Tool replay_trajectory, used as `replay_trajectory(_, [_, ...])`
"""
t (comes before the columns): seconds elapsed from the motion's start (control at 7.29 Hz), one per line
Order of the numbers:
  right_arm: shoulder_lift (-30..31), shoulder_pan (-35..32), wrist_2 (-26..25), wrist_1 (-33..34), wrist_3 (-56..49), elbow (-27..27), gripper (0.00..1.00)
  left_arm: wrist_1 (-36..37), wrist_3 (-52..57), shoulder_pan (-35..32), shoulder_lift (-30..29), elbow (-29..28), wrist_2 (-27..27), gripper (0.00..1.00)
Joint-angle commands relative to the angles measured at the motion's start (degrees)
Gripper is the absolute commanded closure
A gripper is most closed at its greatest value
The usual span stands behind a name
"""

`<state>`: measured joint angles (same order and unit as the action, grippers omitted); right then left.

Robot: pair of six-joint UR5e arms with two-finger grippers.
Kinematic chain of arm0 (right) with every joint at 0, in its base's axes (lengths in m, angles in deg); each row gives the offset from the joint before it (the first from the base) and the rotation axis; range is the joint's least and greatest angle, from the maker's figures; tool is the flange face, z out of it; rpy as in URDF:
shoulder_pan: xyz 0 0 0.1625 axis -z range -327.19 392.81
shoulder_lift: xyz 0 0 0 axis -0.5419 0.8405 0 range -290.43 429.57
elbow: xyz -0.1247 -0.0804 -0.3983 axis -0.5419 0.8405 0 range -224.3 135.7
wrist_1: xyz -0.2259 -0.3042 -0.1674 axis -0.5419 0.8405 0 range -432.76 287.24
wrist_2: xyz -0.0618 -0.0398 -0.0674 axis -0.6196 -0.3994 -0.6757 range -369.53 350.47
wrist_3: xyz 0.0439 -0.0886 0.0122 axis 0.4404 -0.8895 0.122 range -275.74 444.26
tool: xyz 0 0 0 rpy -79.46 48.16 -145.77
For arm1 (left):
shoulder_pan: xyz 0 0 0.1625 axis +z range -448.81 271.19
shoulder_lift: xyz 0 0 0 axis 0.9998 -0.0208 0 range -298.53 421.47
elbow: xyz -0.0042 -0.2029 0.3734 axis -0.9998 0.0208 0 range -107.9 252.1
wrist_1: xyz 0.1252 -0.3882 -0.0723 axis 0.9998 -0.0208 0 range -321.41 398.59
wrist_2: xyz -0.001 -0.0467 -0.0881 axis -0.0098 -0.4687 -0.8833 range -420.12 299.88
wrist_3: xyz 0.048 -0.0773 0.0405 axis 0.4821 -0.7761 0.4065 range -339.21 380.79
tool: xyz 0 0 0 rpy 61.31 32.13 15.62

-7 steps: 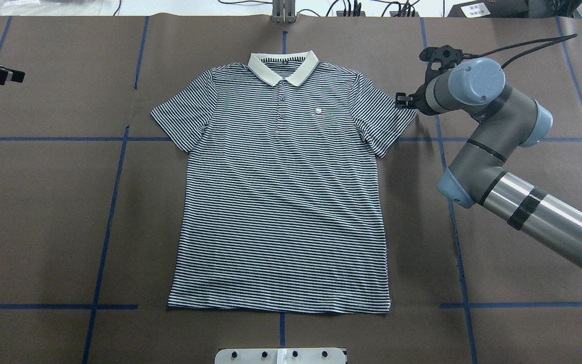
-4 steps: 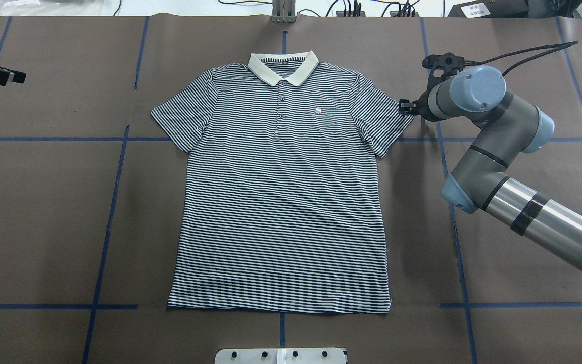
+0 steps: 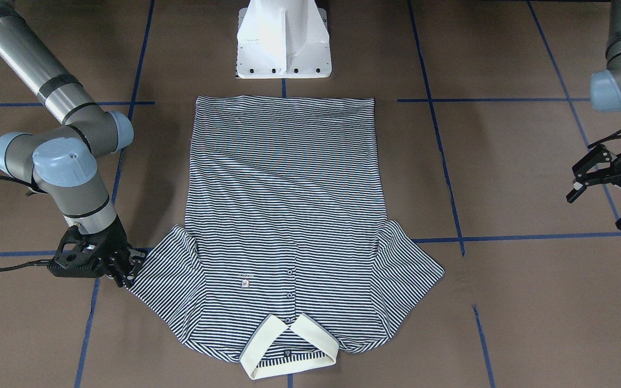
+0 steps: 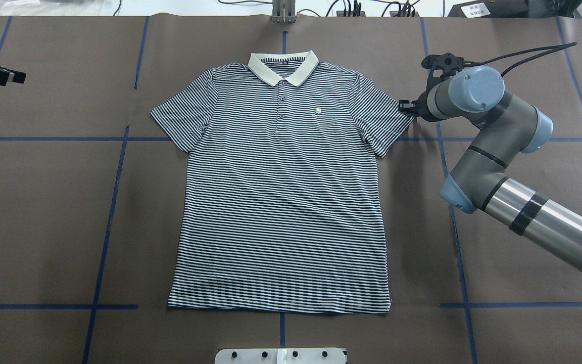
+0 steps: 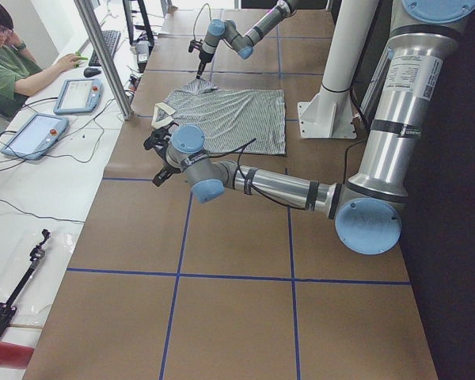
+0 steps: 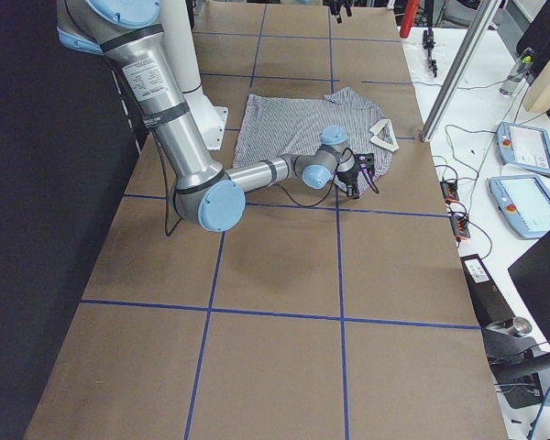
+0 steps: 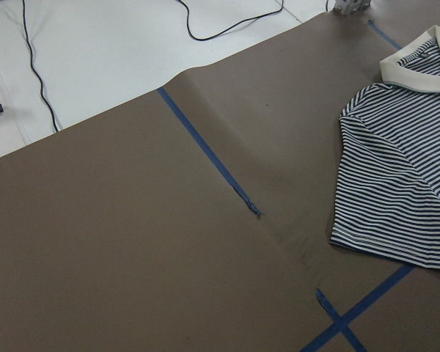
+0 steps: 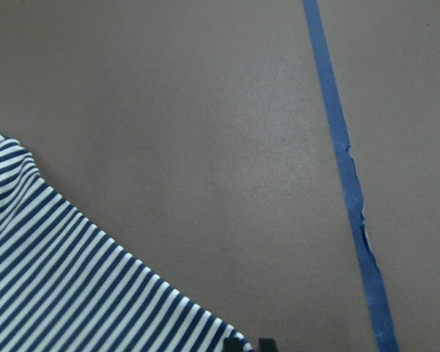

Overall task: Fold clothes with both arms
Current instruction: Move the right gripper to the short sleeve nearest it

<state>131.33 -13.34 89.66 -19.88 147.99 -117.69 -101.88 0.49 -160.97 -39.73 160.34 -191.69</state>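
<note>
The navy-and-white striped polo shirt (image 4: 281, 202) lies flat and face up on the brown table, with its cream collar (image 4: 283, 68) at the far side and both sleeves spread. My right gripper (image 4: 406, 107) is low at the tip of the sleeve nearest it (image 3: 149, 269). Its fingertips touch that sleeve corner, but I cannot tell whether they are closing. The right wrist view shows the sleeve corner (image 8: 73, 293) between two black fingertips (image 8: 268, 345). My left gripper (image 3: 596, 213) hangs open and empty above bare table, far from the other sleeve (image 7: 396, 169).
The white pedestal base (image 3: 283, 43) stands just in front of the shirt's hem. Blue tape lines (image 4: 114, 202) cross the brown cover. Beyond the far edge is a white bench with cables, tablets (image 5: 32, 134) and a seated person (image 5: 8, 67). An aluminium post (image 5: 103, 55) rises there.
My right gripper dropped slightly and settled at the sleeve tip, then held nearly still. The shirt and the left gripper have not moved.
</note>
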Motion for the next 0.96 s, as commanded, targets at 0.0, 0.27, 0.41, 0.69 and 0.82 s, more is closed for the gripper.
replay_trajectory(0.0, [-0.77,0.09,-0.93,1.34,0.08,-0.61,1.0,-0.08,0.0,0.0,0.39,0.09,0.0,0.0])
replay_trajectory(0.27, [-4.08,0.27,-1.46,18.3,0.51,-9.53,1.0,-0.16,0.09,0.0,0.49,0.18,0.0,0.0])
replay_trajectory(0.41, [-8.03,1.05,-2.41,28.41,5.74,-12.97,1.0,-0.16,0.09,0.0,0.66,0.09,0.0,0.0])
replay_trajectory(0.69, [-14.98,6.31,-8.21,33.96,13.22,-11.35,1.0,-0.16,0.09,0.0,0.75,0.0,0.0,0.0])
replay_trajectory(0.82, [-18.23,7.38,-9.44,33.88,15.35,-7.77,1.0,-0.08,0.09,0.0,0.75,0.0,0.0,0.0])
